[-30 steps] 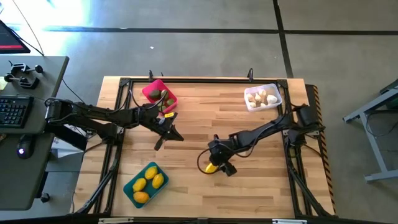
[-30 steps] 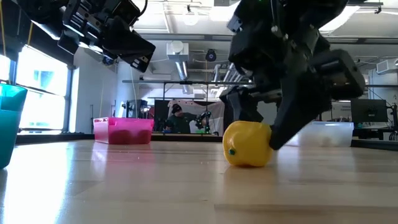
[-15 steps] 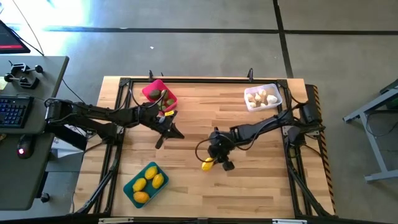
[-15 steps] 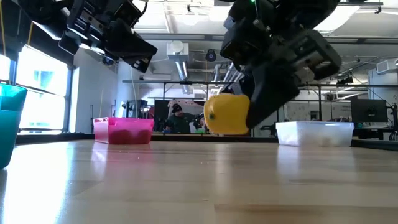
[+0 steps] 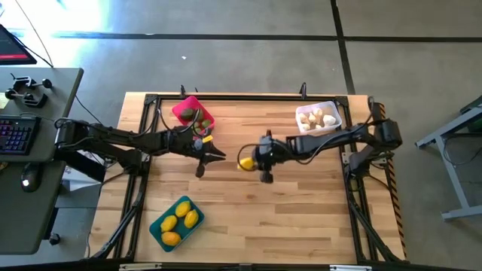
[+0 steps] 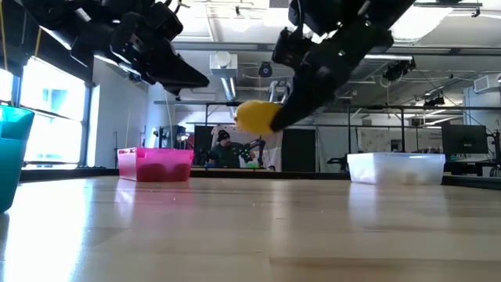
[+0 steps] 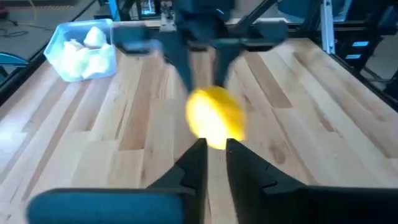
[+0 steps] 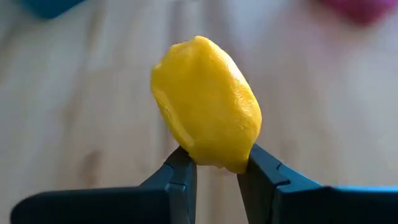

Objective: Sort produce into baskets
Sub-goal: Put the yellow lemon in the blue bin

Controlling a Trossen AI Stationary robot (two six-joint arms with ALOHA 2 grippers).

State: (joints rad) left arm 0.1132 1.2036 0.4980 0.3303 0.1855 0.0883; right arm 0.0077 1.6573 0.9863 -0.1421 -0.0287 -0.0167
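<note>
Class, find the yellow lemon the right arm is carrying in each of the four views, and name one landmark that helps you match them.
High view: lemon at table centre.
Low view: lemon raised, upper middle.
Left wrist view: lemon at centre, beyond the left fingers.
Right wrist view: lemon between the fingers.
Shared landmark: right gripper.

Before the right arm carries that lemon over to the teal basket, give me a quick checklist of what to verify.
1. Right gripper shut on the lemon: ok.
2. Lemon clear of the table, seen in the low view: ok.
3. Teal basket has room beside its lemons: ok.
4. Left gripper out of the way: not ok, it points at the lemon, close by.
5. Grip depth: cannot tell, the fingers hold only the lemon's end.
</note>
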